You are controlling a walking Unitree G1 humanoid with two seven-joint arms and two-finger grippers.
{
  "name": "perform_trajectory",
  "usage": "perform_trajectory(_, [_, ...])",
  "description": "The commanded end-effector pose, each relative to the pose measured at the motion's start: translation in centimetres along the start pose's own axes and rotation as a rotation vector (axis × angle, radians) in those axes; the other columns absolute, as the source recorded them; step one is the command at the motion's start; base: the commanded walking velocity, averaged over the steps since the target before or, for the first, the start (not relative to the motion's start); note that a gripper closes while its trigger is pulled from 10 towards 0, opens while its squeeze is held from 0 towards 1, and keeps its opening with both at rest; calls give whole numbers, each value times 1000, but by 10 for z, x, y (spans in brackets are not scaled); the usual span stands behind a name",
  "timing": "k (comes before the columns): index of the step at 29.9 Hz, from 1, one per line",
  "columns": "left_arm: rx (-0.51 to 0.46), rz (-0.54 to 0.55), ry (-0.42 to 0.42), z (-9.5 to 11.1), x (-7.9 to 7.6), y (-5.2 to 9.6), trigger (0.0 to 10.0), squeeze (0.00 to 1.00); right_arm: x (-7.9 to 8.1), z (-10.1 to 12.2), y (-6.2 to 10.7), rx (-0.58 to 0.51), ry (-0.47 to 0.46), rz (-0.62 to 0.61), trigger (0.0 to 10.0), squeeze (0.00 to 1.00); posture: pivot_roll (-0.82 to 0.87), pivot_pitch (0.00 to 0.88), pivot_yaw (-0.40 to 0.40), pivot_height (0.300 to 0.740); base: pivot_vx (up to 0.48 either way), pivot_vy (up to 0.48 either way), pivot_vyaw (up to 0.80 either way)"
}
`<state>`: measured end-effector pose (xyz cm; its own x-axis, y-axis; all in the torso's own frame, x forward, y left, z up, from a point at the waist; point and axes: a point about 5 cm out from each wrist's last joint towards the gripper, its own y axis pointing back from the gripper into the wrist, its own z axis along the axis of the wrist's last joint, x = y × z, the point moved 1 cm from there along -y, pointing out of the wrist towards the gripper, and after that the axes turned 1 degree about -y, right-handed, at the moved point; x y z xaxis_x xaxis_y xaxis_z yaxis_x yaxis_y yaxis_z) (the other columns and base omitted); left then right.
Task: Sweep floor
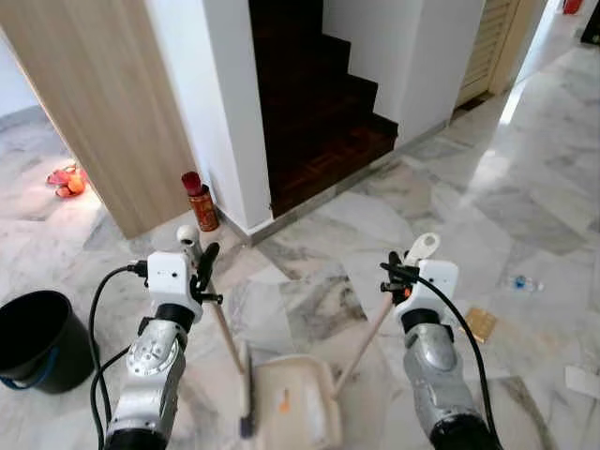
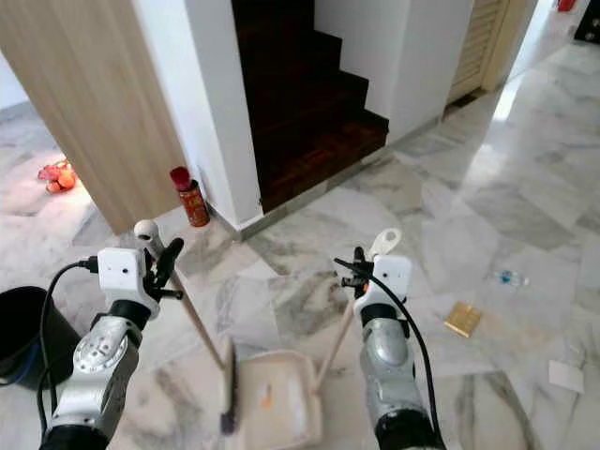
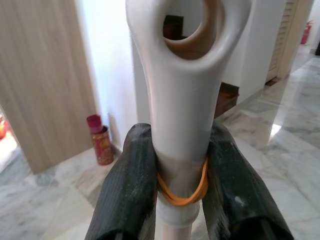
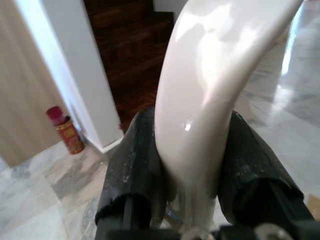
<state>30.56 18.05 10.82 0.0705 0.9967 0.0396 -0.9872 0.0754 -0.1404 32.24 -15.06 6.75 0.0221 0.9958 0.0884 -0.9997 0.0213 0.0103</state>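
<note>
Broom (image 1: 228,342) and dustpan (image 1: 296,401) gripped by both grippers.

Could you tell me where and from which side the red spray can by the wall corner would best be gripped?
Grip the red spray can around its cylindrical body, below the cap, with a pincer coming in level from the open floor side. It stands upright, with the white wall corner and the wood panel close behind it, so only the front is free.
</note>
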Motion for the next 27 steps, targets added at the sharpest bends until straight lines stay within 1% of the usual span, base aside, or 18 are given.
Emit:
perform_trajectory(1, [-33, 1, -34, 9, 3, -4, 10000, 0, 7, 9, -4, -37, -24, 16, 10000, 0, 86, 10, 58, 740, 0, 262, 0])
perform_trajectory(7, [-32, 1, -36, 9, 4, -4, 10000, 0, 8, 8, -4, -34, -26, 21, 10000, 0, 87, 11, 59, 740, 0, 266, 0])
perform_trajectory(11, [-31, 2, -36, 9, 4, -4, 10000, 0, 9, 9, -4, -38, -8, 30, 10000, 0, 88, 11, 59, 740, 0, 265, 0])
perform_trajectory(27, [-31, 5, -39, 9, 4, -4, 10000, 0, 11, 10, -4, -44, -4, 43, 10000, 0, 90, 11, 58, 740, 0, 264, 656])
